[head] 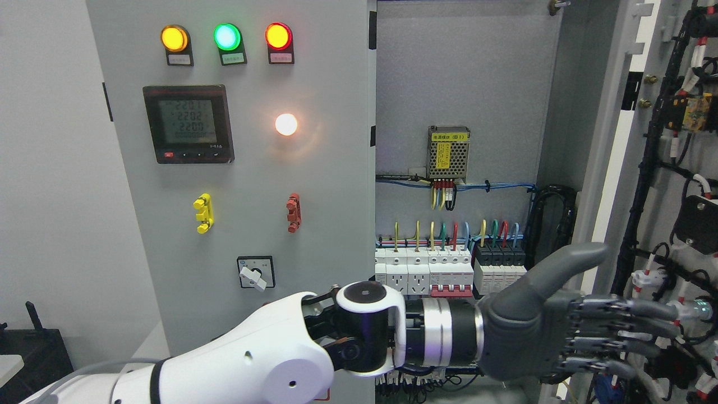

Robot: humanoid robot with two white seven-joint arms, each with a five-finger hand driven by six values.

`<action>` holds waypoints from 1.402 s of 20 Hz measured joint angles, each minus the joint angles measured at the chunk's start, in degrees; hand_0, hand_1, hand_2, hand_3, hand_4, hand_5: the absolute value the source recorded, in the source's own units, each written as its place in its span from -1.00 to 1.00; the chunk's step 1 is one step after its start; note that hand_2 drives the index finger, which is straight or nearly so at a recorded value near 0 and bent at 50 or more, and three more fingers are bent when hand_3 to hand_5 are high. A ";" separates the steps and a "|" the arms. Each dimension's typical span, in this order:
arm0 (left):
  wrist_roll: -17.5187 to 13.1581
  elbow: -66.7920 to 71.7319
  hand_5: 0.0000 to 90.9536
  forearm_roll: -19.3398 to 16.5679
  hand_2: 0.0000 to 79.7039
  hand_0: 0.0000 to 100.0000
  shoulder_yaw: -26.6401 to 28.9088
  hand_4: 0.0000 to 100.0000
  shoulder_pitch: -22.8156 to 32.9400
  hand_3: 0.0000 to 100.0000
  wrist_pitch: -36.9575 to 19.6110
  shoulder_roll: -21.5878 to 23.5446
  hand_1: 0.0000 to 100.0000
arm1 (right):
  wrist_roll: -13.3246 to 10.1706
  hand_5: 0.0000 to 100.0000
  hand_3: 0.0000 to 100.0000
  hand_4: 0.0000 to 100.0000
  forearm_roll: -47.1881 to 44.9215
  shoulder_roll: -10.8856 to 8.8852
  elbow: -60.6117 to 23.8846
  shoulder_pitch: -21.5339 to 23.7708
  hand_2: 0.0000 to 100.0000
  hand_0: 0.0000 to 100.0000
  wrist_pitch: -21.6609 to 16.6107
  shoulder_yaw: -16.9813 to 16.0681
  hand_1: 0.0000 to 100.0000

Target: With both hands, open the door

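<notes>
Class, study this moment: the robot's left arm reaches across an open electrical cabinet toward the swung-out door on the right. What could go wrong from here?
1. The left hand has its fingers extended in the air in front of the open door and the cable bundles on its inner face; a finger might snag one.
2. The forearm passes close in front of the circuit breakers and their coloured wires, so a drift inward may knock them.
</notes>
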 measured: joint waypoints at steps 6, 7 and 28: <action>-7.68 -5.22 -1.00 -2.97 -1.00 -1.00 1.47 -0.94 6.93 -1.00 0.01 11.71 -1.00 | 0.00 -1.00 -1.00 -1.00 0.00 0.00 -0.01 0.00 -1.00 -1.00 0.00 0.00 -1.00; -8.90 -5.95 -1.00 -3.63 -1.00 -1.00 1.81 -0.94 8.21 -1.00 0.01 13.59 -1.00 | 0.00 -1.00 -1.00 -1.00 0.00 0.00 -0.01 0.00 -1.00 -1.00 0.00 0.00 -1.00; -15.88 -4.52 -1.00 -26.84 -1.00 -1.00 2.87 -0.94 36.91 -1.00 0.11 45.30 -1.00 | 0.00 -1.00 -1.00 -1.00 0.00 0.00 0.00 0.00 -1.00 -1.00 0.07 0.00 -1.00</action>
